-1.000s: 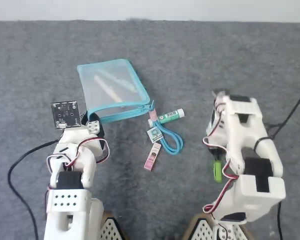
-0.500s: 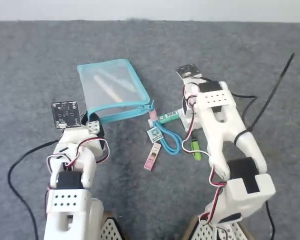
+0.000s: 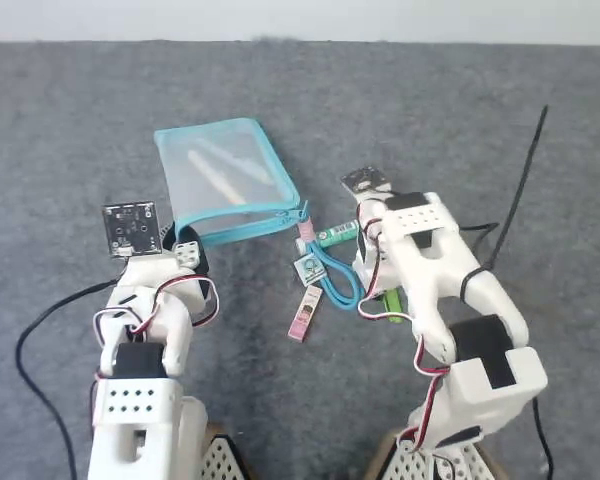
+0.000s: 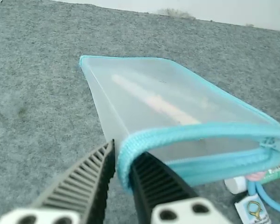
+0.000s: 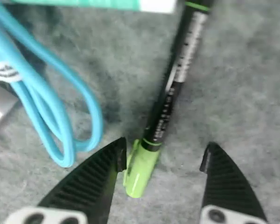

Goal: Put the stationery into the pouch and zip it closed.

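Swung the right gripper (image 5: 164, 150) in from the right, jaws wide apart astride the green-capped pen (image 5: 177, 79) lying just beside the blue cord (image 5: 60, 116), with the left gripper (image 4: 122, 156) clamped on the pouch (image 4: 168, 98) rim; likely light, stiff, slick: best pinched mid-barrel.

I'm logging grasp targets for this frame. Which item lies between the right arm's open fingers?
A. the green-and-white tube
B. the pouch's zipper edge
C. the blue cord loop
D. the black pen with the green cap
D. In the right wrist view, the right gripper has its fingers open on either side of the black pen with the green cap, which lies flat and is not gripped.
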